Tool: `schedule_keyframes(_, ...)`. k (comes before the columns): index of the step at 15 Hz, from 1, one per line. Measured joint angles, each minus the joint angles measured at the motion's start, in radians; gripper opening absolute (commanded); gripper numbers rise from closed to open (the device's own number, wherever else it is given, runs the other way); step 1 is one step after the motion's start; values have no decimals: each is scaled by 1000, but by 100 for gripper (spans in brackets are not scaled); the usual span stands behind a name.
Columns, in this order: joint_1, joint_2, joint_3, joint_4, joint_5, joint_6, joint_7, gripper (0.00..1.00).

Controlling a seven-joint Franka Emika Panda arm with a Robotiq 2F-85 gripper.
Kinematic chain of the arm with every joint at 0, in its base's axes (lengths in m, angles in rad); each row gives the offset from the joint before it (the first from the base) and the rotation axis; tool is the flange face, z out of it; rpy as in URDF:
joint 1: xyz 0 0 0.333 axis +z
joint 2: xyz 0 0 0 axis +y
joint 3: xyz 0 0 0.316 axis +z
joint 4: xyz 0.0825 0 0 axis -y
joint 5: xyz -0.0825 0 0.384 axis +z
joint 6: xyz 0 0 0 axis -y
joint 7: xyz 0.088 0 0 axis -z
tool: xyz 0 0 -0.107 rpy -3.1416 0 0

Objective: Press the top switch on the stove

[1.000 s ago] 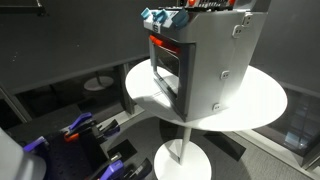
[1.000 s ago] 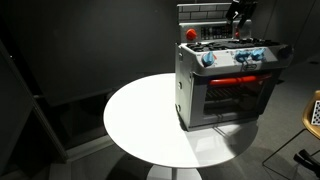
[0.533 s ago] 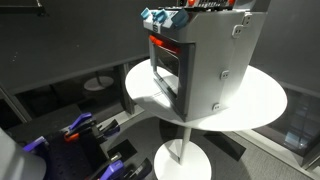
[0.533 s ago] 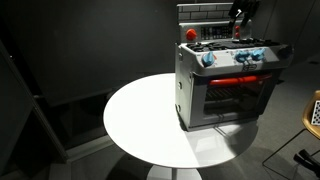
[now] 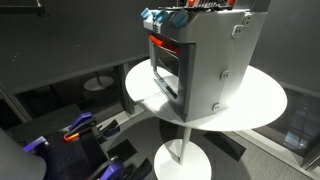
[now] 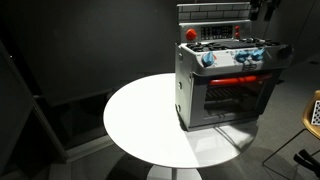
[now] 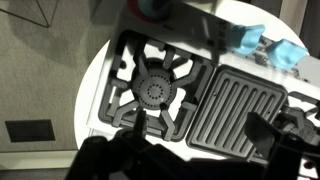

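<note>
Stove (image 6: pixel 228 80) sits on the round table (image 6: pixel 140 125), toward its 3 o'clock edge. My gripper (image 6: pixel 264 10) hangs above the stove at 1 o'clock, touching nothing. Jaws blurred, but open. Wrist view shows a burner (image 7: pixel 155 90) centre and blue knobs (image 7: pixel 268 46) at 2 o'clock. Approach step, I judge. Next: line up over the switch, press down.

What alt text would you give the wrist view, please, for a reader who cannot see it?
Looking down on the toy stove: a round burner under a dark grate beside a ribbed griddle plate, blue knobs at upper right. The blurred gripper crosses the bottom edge; white table shows at left.
</note>
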Motion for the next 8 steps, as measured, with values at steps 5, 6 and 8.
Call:
schedule_keyframes(5,1,-79,3,-5,-15,-190,75,100)
schedule_keyframes(6,1,-90,4,-7,-17,-218,84,100)
schedule_keyframes(8,1,-109,5,-15,-19,-257,96,100)
